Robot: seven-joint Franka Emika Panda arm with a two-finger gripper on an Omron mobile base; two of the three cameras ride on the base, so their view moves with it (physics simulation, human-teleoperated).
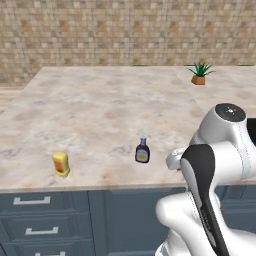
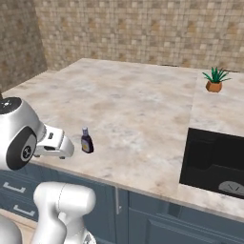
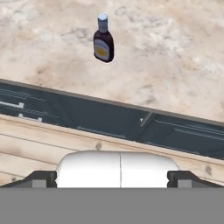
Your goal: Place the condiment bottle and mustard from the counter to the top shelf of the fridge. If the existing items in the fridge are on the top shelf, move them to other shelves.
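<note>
The condiment bottle (image 1: 142, 151), dark with a blue cap and a yellow label, stands upright near the front edge of the beige counter (image 1: 100, 105). The squat yellow mustard (image 1: 61, 164) stands to its left, also near the edge. In the right base view the condiment bottle (image 2: 86, 141) is just beyond my white hand. My gripper (image 3: 112, 179) hangs in front of the counter edge, open with its fingertips (image 3: 41, 178) wide apart and nothing between them. It points down, with the condiment bottle (image 3: 103, 43) ahead of it on the counter. The fridge and the existing items are out of view.
A small potted plant (image 1: 199, 75) sits at the counter's back right. A dark recessed basin (image 2: 214, 162) is set into the counter at the right. Blue-grey drawers (image 1: 35, 220) with silver handles run under the counter. A tiled wall (image 1: 125, 30) closes the back.
</note>
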